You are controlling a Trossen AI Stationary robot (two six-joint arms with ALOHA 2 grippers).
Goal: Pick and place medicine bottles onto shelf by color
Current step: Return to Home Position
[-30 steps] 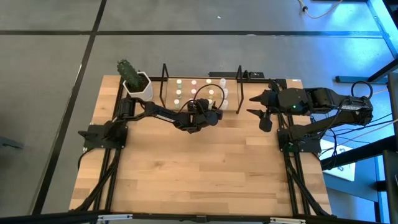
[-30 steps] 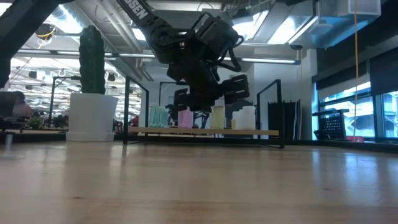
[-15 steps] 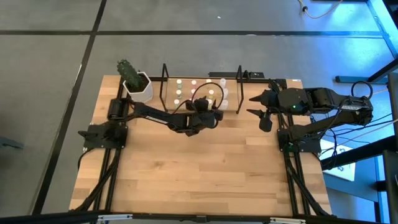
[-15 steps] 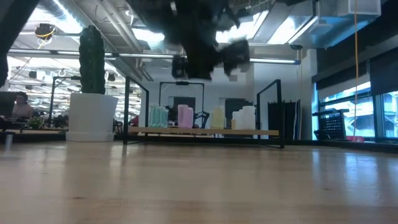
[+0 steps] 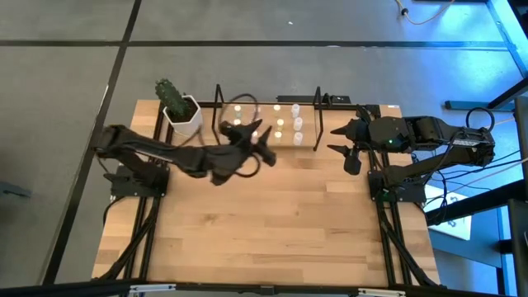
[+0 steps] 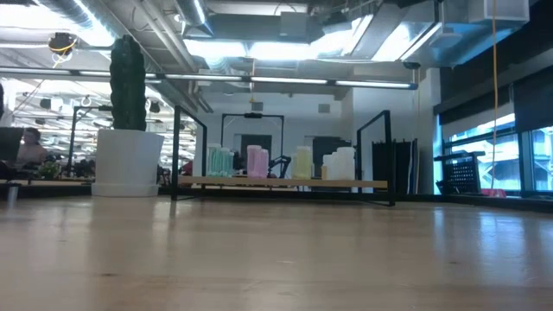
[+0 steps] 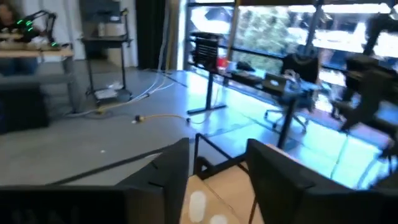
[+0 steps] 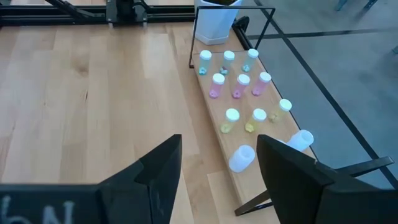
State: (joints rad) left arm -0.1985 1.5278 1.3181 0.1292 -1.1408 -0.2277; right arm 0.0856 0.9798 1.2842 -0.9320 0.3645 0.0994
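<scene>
The shelf (image 5: pixel 307 124) stands at the table's far edge, a black wire rack with a wooden floor (image 6: pixel 371 183). Small bottles (image 8: pixel 239 86) stand on that floor in rows: green, pink, yellow and white. They also show in the low view (image 6: pixel 257 161). My left gripper (image 5: pixel 264 144) hovers high over the shelf's near edge, open and empty; in its wrist view (image 7: pixel 217 150) its fingers point out into the room. My right gripper (image 5: pixel 334 139) waits open and empty right of the shelf, facing it (image 8: pixel 219 146).
A white pot with a cactus (image 5: pixel 183 111) stands at the shelf's left end, and it also shows in the low view (image 6: pixel 128 160). Black rails (image 5: pixel 148 223) run along both table sides. Bare wooden tabletop (image 5: pixel 272 223) lies in front of the shelf.
My left gripper has risen from just above the shelf's bottles, gone up out of the low view, and drawn back a little toward the table's left, tipping upward. The bottles on the shelf stand as before.
</scene>
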